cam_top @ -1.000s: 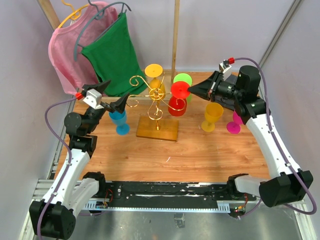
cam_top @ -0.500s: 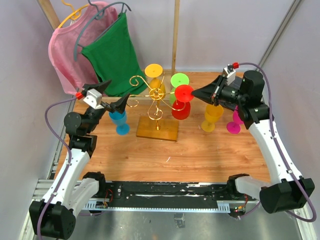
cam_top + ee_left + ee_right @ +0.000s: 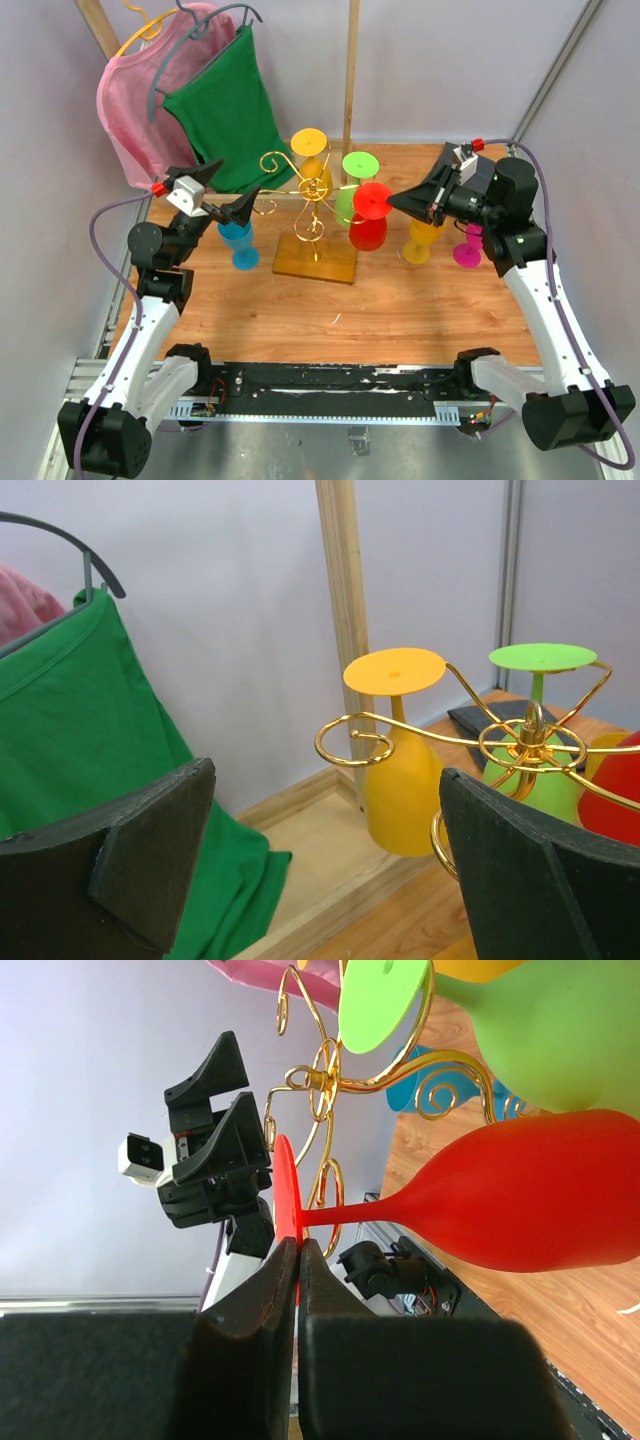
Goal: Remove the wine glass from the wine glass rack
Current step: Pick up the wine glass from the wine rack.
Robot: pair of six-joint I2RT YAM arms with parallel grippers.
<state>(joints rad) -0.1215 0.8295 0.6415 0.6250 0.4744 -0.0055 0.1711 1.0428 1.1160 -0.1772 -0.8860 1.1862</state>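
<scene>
The gold wire wine glass rack stands on its light-wood base at the table's middle. My right gripper is shut on the foot disc of a red wine glass, which hangs bowl down just right of the rack's scroll arms. In the right wrist view the fingers pinch the disc's edge, and the red glass extends to the right. My left gripper is open and empty, left of the rack. It frames a rack scroll in the left wrist view.
A yellow glass and a green glass hang on the rack. A blue glass, an orange-yellow glass and a magenta glass stand on the table. Pink and green garments hang at back left.
My right gripper has moved right and toward the front with the red glass, drawing it away from the rack's centre. The left arm has not moved.
</scene>
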